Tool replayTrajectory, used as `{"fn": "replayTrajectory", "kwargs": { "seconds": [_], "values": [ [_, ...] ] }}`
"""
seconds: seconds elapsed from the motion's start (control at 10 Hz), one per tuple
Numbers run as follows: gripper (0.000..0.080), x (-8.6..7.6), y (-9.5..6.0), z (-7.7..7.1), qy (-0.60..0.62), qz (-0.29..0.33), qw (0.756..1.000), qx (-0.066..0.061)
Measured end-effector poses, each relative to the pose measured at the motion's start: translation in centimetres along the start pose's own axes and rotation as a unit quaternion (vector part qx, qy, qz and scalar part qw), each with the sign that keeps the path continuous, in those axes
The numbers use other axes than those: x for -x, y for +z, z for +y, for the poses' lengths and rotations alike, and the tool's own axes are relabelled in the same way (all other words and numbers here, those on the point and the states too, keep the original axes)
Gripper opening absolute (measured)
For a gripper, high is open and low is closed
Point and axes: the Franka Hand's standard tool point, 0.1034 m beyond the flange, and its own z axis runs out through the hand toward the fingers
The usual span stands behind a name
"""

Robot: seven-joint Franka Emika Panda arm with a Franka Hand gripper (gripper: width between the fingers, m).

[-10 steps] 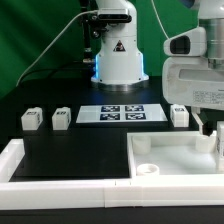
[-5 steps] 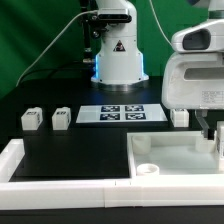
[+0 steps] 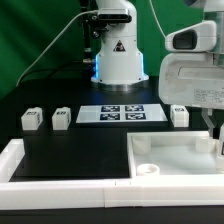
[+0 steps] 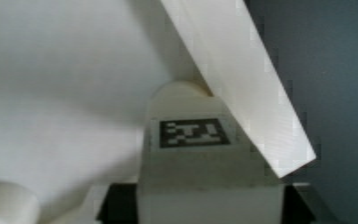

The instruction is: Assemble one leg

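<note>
You'll see the gripper (image 3: 213,128) clamped on the leg (image 4: 197,150) (tag facing camera) — long axis running toward the panel (image 3: 170,152) wall

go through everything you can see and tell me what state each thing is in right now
Small white tagged plastic leg: held upright over the panel.
Gripper: shut on the leg.
Large white square tray-like panel: flat on the table.
Three other white legs: loose, lying on the table.
</note>
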Motion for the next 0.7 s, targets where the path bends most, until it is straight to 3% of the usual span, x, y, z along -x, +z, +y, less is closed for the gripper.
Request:
{"fn": "replayTrajectory", "kwargs": {
  "seconds": [0.2,0.4,0.7],
  "values": [
    [0.0301,-0.51,0.11,0.27,0.099,-0.004,0.995,0.001],
    [0.0299,-0.36,0.18,0.48,0.249,-0.02,0.968,-0.008],
    [0.0299,-0.06,0.23,0.86,0.42,-0.046,0.906,-0.041]
  ]
}}
